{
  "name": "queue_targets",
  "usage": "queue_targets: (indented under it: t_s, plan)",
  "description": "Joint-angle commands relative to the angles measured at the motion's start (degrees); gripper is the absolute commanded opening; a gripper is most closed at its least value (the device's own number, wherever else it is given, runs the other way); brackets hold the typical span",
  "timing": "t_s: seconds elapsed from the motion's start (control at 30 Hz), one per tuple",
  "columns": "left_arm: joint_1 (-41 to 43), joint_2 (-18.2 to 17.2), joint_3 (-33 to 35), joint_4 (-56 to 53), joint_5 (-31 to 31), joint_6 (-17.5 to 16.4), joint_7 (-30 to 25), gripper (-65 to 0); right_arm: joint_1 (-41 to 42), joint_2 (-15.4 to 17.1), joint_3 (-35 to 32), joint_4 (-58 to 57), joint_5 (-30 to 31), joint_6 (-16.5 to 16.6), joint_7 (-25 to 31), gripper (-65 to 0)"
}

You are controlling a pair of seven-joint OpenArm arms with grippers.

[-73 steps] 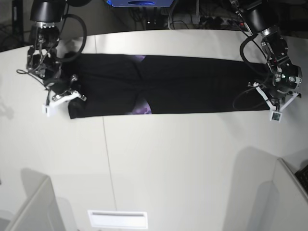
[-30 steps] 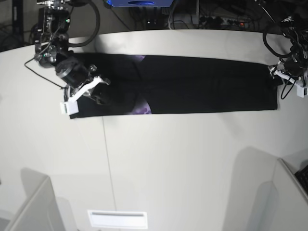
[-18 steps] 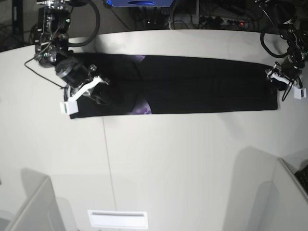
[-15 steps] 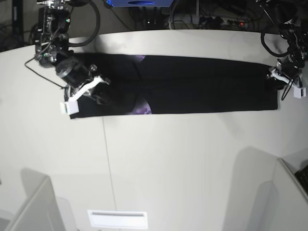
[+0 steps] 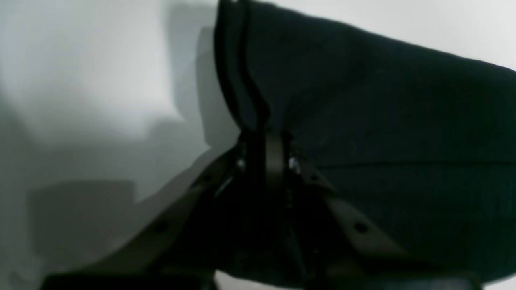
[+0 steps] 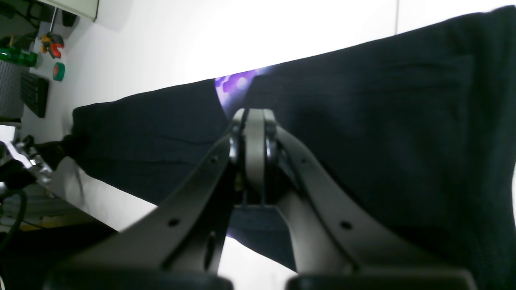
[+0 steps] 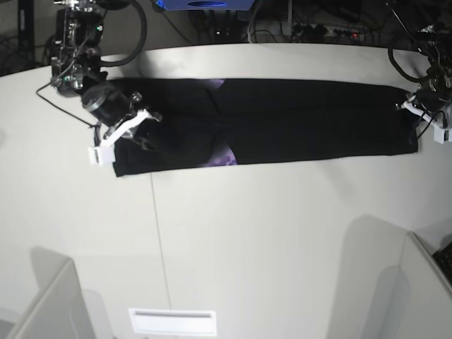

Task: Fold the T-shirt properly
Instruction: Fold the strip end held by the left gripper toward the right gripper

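Cloth of the black T-shirt (image 7: 282, 123) stretches as a long band across the upper table (image 7: 247, 233). Left gripper (image 5: 264, 137) pinches its right-hand edge; right gripper (image 6: 252, 121), jaws closed, hovers over its left end.

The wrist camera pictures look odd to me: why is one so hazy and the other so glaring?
Left wrist view: dim and out of focus, the T-shirt edge soft. Right wrist view: the table is blown out white, though the purple print stays visible.
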Motion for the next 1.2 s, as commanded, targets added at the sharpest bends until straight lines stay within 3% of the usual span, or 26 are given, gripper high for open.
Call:
queue_targets:
  t_s: [0.0,0.1,0.2,0.33,0.63,0.83,0.93,1.17]
  plan:
    - [0.7,-1.3,-0.4,2.7,-0.6,-0.2,-2.5,-65.0,0.4,0.4,0.2,1.1,1.0,0.5,1.2,-65.0]
    - [5.3,-1.1,0.1,7.1,-0.6,-0.1,-8.1,-65.0,0.4,0.4,0.2,1.1,1.0,0.5,1.2,-65.0]
    - [8.8,-1.1,0.1,11.0,-0.6,-0.1,-9.6,-65.0,0.4,0.4,0.2,1.1,1.0,0.5,1.2,-65.0]
    - [12.2,-0.8,0.1,15.5,-0.6,-0.1,-9.6,-65.0,0.4,0.3,0.1,1.1,1.0,0.5,1.3,-65.0]
    - [16.2,5.7,0.8,29.5,-0.6,-0.1,-9.4,-65.0,0.4,0.2,0.2,1.1,2.4,0.5,1.4,-65.0]
    - [17.0,7.2,7.6,32.1,-0.6,0.0,-7.2,-65.0,0.4,0.3,0.4,1.1,4.7,0.5,1.4,-65.0]
    - [16.3,9.9,8.5,32.7,-0.6,0.0,-3.8,-65.0,0.4,0.3,0.5,1.1,4.7,0.5,1.4,-65.0]
    - [16.2,12.7,11.5,35.4,-0.6,0.0,-3.2,-65.0,0.4,0.3,0.5,1.1,4.7,0.5,1.4,-65.0]
